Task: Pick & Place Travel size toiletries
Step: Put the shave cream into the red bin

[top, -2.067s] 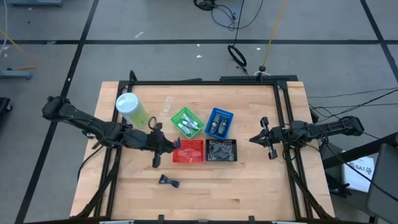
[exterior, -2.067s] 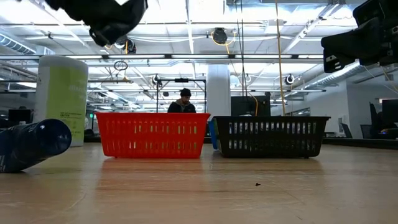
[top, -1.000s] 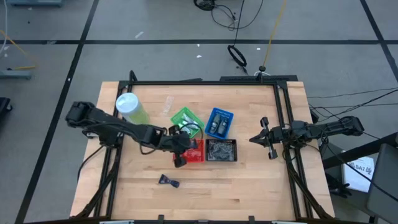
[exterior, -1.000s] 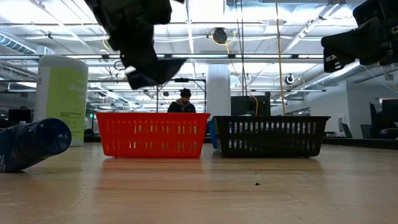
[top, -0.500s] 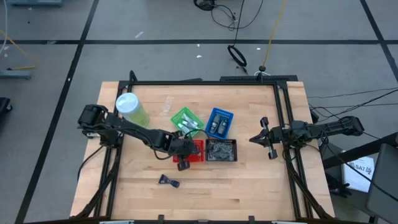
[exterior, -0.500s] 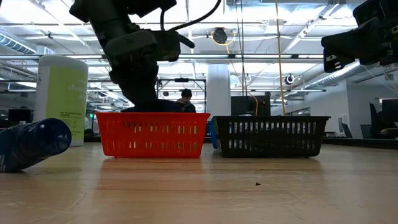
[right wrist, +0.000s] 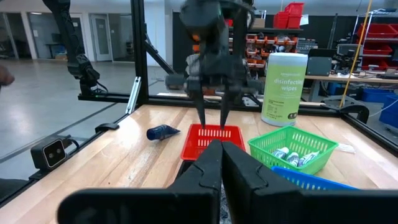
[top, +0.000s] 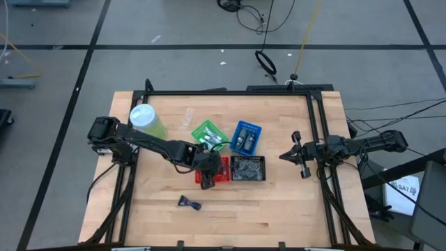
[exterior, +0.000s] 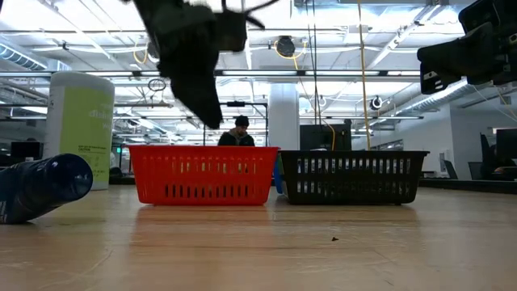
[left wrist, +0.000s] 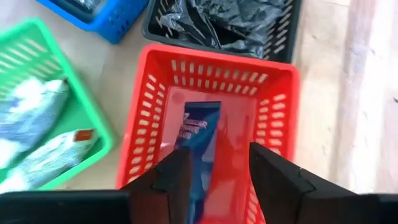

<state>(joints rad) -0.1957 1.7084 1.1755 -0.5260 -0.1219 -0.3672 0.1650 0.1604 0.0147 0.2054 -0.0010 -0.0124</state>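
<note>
the left claw (left wrist: pixel 211 180), fingers apart and empty, had lifted from inside the red basket (left wrist: pixel 273 93) to just above it. a dark blue toiletry tube (left wrist: pixel 199 140) lay in that basket. the right claw (top: pixel 296 155), fingers together, waited at the bench's (top: pixel 279 209) right side.

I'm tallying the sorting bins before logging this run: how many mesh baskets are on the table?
4. The green plastic mesh basket and blue one sit farther back; the red one and black one stand side by side in front. None seems hidden.
</note>
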